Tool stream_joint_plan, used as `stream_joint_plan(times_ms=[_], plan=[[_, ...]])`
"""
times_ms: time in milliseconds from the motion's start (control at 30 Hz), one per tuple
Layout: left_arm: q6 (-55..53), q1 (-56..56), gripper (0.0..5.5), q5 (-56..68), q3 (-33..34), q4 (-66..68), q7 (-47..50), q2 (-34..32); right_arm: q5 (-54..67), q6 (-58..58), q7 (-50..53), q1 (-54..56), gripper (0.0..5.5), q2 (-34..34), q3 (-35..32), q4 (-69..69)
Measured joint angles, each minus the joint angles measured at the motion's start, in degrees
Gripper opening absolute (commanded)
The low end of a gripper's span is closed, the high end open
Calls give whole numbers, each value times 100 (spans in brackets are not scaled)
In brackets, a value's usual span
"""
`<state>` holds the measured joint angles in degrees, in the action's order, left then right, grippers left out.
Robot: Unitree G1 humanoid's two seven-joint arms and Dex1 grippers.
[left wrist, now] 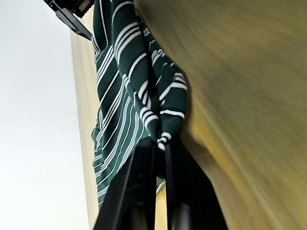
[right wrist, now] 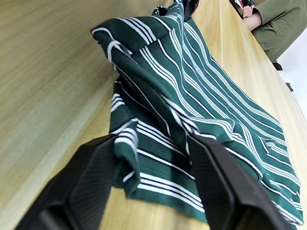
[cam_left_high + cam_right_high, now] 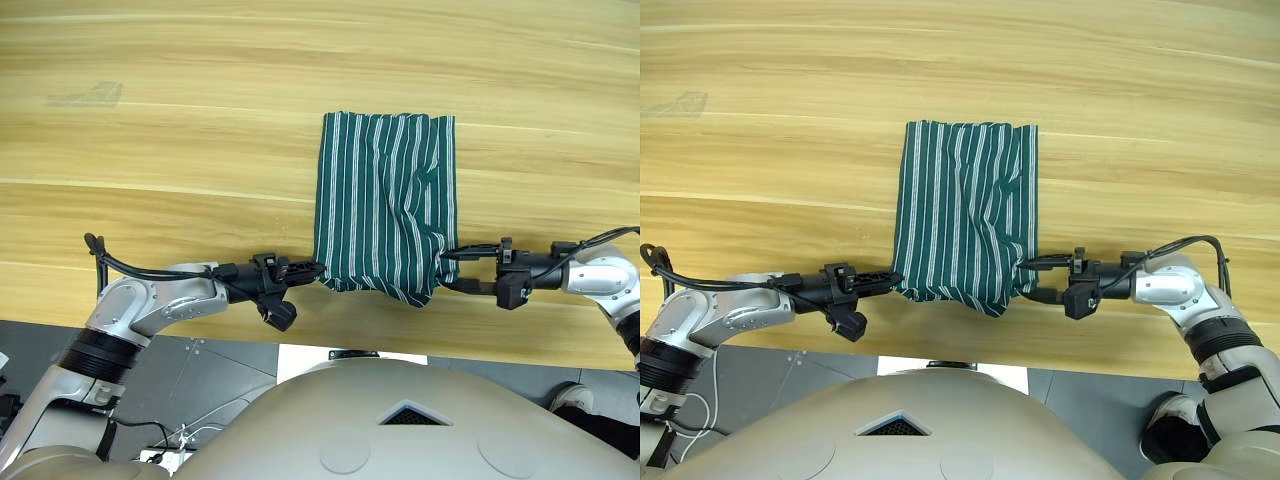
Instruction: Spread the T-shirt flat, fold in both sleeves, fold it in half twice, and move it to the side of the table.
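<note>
T-shirt [image 3: 385, 205] folded on the desk [image 3: 150, 160], by its front edge.
Eye views: left hand [image 3: 318, 268] and right hand [image 3: 447, 268] at its near corners. Left wrist view: left hand pinches cloth tight. Right wrist view: right hand is wide open around cloth.

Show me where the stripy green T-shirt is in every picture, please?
Left eye view: the dark green, white-striped fabric T-shirt lies folded, right of centre.
Right eye view: it lies at the middle.
Left wrist view: its corner is pinched in the left jaws.
Right wrist view: its near edge lies between the spread right jaws.
Shared landmark: the light wooden table underneath it.
</note>
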<state>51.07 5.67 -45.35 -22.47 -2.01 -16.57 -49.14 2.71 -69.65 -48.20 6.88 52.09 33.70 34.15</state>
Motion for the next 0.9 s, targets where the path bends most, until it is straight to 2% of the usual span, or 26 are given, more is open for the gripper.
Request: stream_joint_plan(times_ms=[167, 400, 533, 700, 900], plan=[[-6, 23, 8, -1, -3, 20, 46, 1, 187, 27, -137, -20, 392, 34, -96, 19], [-8, 28, 8, -1, -9, 42, 96, 1, 202, 103, -282, 23, 393, 31, -176, -14], [-2, 11, 8, -3, -24, 53, 99, -1, -199, 166, -303, 259, 393, -108, -250, -147], [-5, -12, 8, -5, -47, 55, 101, 0, -450, 221, -296, 304, 317, -263, -290, -290], [-8, -10, 8, -6, -49, 51, 107, 0, -588, 243, -295, 262, 197, -344, -293, -306]])
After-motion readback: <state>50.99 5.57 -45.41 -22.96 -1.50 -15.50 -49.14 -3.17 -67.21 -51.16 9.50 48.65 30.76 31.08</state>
